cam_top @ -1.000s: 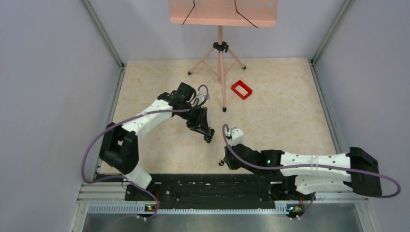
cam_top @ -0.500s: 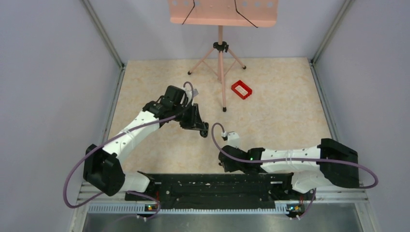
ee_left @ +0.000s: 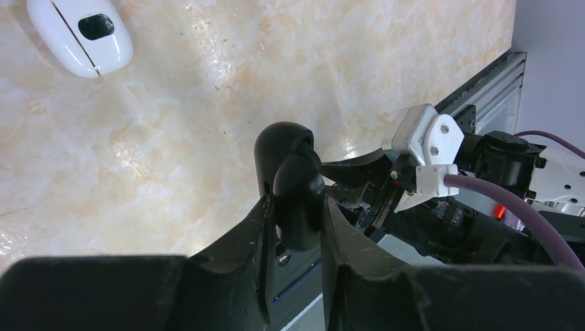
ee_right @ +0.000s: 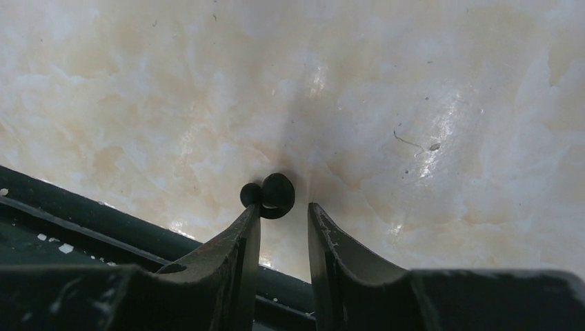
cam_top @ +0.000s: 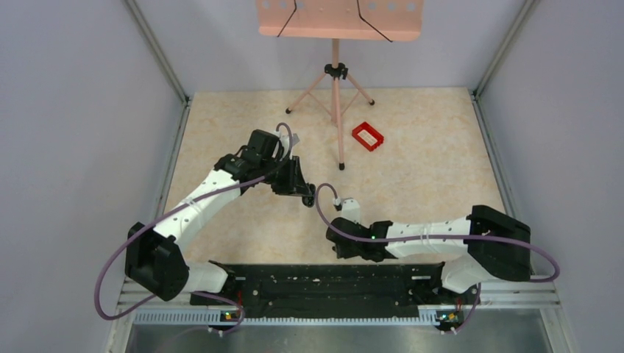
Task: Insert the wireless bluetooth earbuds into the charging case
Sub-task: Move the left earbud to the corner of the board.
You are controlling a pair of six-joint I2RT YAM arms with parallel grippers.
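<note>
My left gripper (ee_left: 296, 207) is shut on the charging case (ee_left: 283, 148), a glossy black oval held above the table, its far end sticking out past the fingertips. In the top view this gripper (cam_top: 307, 194) hangs left of centre. My right gripper (ee_right: 283, 210) is open and low over the table. A tiny black earbud (ee_right: 270, 194) lies on the table just beyond its left fingertip, outside the jaws. In the top view the right gripper (cam_top: 337, 250) is close to the front rail.
A white rounded object (ee_left: 79, 34) with a black oval spot lies on the table beyond the case. A red rectangular frame (cam_top: 368, 136) and a pink tripod stand (cam_top: 336, 81) stand at the back. The dark front rail (ee_right: 69, 214) runs just beside the earbud.
My left arm drew back and left with the case still held. My right arm swung left, and its gripper lowered toward the table near the front rail.
</note>
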